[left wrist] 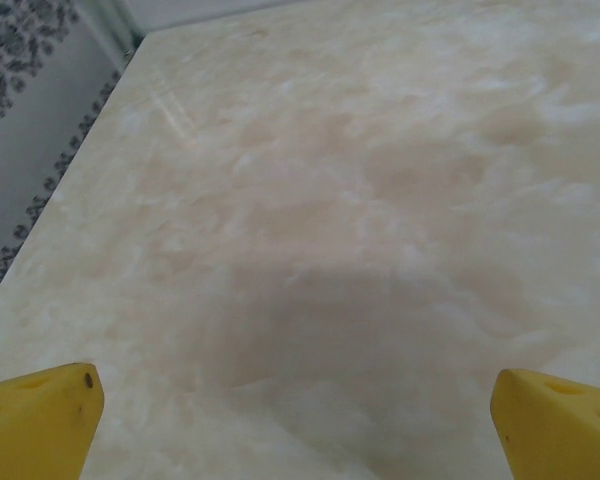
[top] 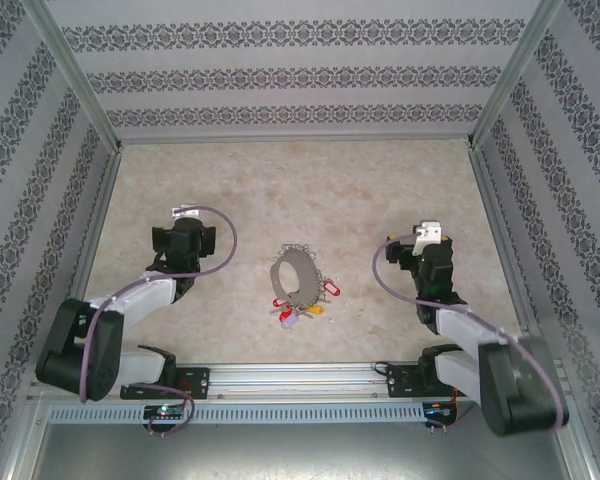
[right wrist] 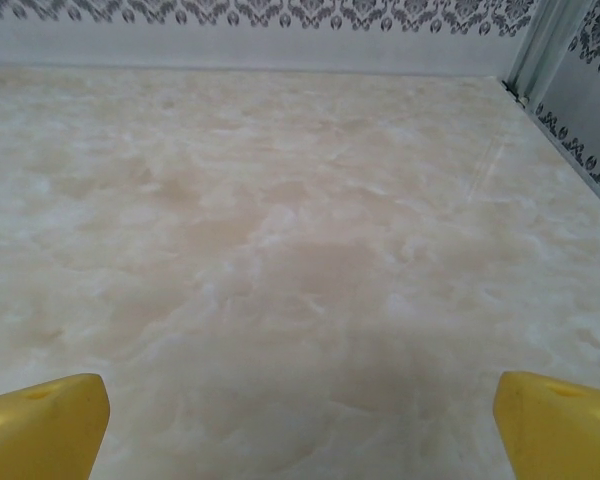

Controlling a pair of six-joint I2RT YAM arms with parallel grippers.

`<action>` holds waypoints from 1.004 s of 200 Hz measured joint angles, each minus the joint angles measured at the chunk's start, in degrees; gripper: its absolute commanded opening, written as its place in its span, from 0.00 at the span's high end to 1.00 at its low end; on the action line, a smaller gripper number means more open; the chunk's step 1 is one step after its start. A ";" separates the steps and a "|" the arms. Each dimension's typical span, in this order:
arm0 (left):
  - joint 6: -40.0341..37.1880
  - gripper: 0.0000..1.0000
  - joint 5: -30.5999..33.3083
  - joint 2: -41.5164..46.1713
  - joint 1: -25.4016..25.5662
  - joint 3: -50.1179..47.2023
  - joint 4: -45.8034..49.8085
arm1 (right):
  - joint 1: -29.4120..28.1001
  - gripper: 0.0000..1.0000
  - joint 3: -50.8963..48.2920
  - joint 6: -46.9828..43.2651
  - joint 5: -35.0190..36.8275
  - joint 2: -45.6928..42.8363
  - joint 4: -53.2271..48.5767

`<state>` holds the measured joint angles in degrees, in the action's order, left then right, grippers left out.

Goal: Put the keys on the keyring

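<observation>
desk (top: 280, 190): keyring (top: 292, 272) lies on it, near the middle | keys (top: 305, 308) bunched at the keyring's near-right side | left arm (top: 130, 300) left of keyring, well apart | right arm (top: 450, 305) right of keyring, well apart

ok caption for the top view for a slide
Left tool and right tool open, keyring lying on the table between them

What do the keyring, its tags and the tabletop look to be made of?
Keyring: broad, flat grey band with small rings along its edge, probably metal wire; the band's material is hard to tell, small here. Tags: bright red, pink and yellow, solid colour, likely plastic. Tabletop: cream with cloudy marble veining and a soft sheen; stone or a stone-look laminate, can't tell.
</observation>
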<state>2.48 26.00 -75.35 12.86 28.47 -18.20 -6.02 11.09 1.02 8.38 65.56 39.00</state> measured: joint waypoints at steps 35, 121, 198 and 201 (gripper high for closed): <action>-2.56 0.00 -1.77 -8.81 -3.52 -3.26 -14.58 | 0.94 0.02 3.08 -1.27 -0.31 13.25 8.31; -3.04 0.00 -15.74 -15.45 -10.62 -7.54 -32.68 | 3.30 0.02 9.90 -0.15 -0.46 21.27 13.64; -3.04 0.00 -16.61 -15.56 -10.62 -7.56 -34.99 | 3.67 0.02 9.90 0.13 -1.84 21.27 12.24; -3.04 0.00 -16.61 -15.56 -10.62 -7.56 -34.99 | 3.67 0.02 9.90 0.13 -1.86 21.27 12.22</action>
<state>-0.56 9.39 -90.91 2.24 20.91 -53.19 -2.35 20.99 1.15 6.52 86.83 51.22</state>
